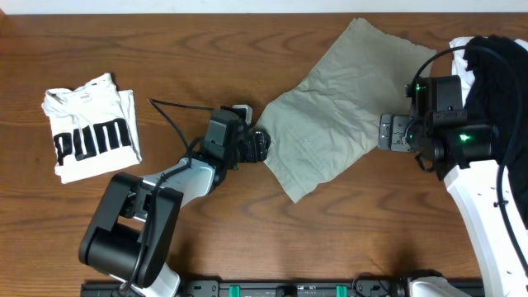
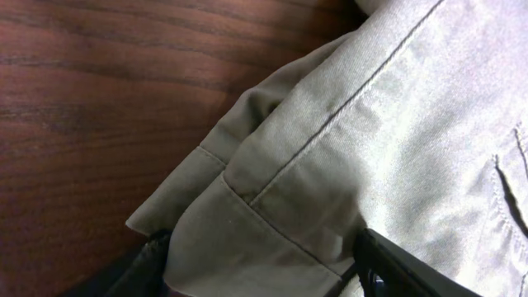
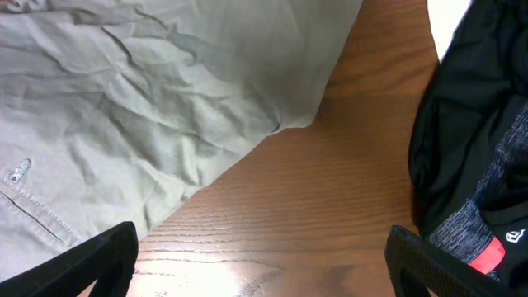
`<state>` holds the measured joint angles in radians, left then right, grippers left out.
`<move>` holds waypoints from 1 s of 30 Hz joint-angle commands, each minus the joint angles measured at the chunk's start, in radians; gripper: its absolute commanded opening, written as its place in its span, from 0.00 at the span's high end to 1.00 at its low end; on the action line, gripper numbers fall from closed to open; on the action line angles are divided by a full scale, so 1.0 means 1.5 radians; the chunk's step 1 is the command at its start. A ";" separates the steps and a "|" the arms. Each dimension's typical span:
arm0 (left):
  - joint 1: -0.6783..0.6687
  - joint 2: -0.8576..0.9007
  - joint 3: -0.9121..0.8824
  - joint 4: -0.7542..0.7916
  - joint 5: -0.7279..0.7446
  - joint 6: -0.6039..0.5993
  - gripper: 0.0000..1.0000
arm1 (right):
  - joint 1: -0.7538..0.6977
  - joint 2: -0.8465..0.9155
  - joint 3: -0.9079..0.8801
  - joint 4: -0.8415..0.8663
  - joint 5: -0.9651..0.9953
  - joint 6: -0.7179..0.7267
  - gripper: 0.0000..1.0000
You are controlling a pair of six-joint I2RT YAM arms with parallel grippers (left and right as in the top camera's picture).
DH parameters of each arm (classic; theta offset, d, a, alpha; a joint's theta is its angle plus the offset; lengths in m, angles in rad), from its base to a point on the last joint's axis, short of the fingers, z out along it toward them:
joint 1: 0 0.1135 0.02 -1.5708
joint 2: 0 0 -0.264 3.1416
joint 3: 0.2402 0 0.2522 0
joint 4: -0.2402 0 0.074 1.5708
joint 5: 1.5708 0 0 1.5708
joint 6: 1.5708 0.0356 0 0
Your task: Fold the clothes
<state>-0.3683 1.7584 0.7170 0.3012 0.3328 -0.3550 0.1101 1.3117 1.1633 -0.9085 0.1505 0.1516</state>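
Note:
The khaki shorts lie spread flat and slanted on the wooden table, right of centre. My left gripper is at their left edge. In the left wrist view its fingers stand wide apart with a seamed fold of the shorts between them, so it is open around the cloth. My right gripper is at the shorts' right edge. In the right wrist view it is open and empty over bare wood, with the shorts to its left.
A folded white T-shirt with black lettering lies at the far left. A black garment lies at the right edge by the right arm and shows in the right wrist view with a red tag.

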 commanded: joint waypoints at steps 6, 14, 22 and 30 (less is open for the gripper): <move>0.002 0.002 0.004 0.011 -0.001 0.008 0.70 | -0.005 0.002 0.002 0.000 0.002 0.001 0.06; 0.003 -0.064 0.004 0.014 -0.002 0.009 0.94 | -0.005 0.002 0.002 0.000 0.002 0.001 0.06; 0.095 -0.200 0.004 -0.130 -0.009 0.010 0.94 | -0.005 0.002 0.002 0.000 0.002 0.001 0.06; 0.316 -0.317 0.023 -0.160 0.030 0.019 0.94 | -0.005 0.002 0.002 0.003 0.002 0.002 0.06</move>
<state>0.0269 1.3209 0.7177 0.0593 0.3397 -0.3397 0.1101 1.3117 1.1633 -0.9051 0.1505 0.1516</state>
